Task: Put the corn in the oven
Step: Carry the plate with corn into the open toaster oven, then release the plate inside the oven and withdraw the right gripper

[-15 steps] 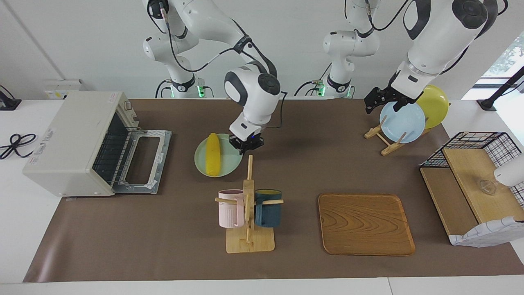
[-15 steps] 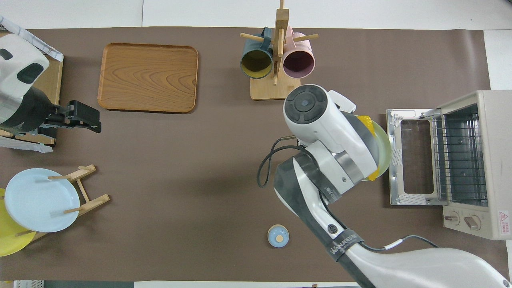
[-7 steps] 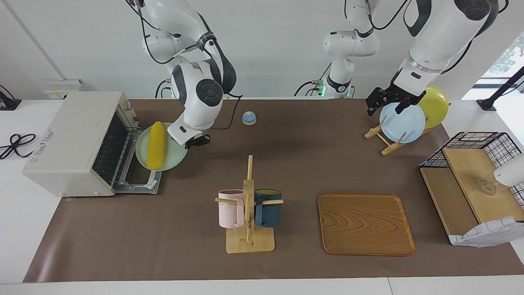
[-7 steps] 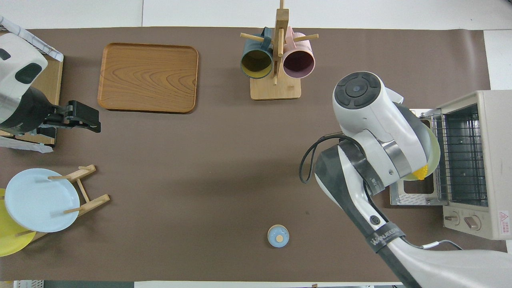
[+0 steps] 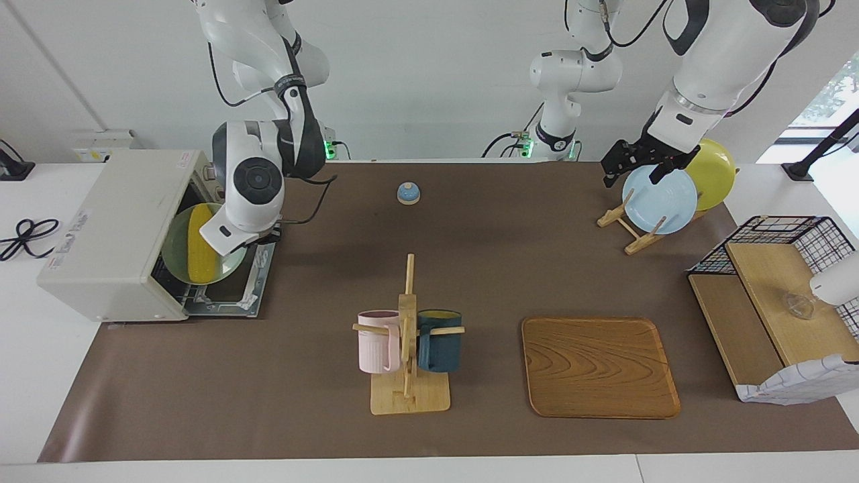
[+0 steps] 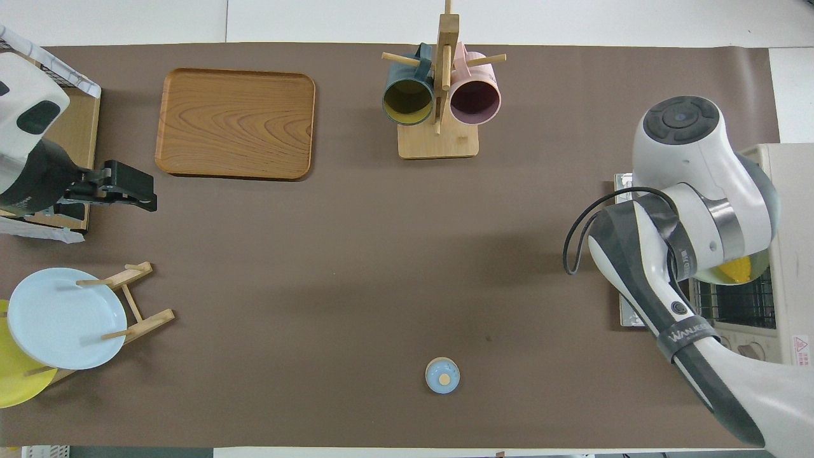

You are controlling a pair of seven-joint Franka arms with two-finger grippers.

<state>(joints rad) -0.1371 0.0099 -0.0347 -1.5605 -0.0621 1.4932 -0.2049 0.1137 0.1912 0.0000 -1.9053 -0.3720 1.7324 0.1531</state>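
Though boxy and rigid, the oven (image 5: 114,235) stands open at the right arm's end of the worktop (image 5: 470,268). Inside its mouth the mint plate (image 5: 176,258), gripped at its rim by the right tool (image 5: 258,236), carries the corn (image 5: 199,253): bumpy, light, likely to roll. Left tool (image 5: 634,161) waits, unclenched, over the plate rack (image 5: 627,225). "WANUEED" marks the right arm's cable strap (image 6: 688,333).

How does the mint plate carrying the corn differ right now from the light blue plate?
The mint plate sits in the oven's open mouth with the corn lying on it; the light blue plate stands on edge, bare, in a wooden rack at the left arm's end. Both are round.
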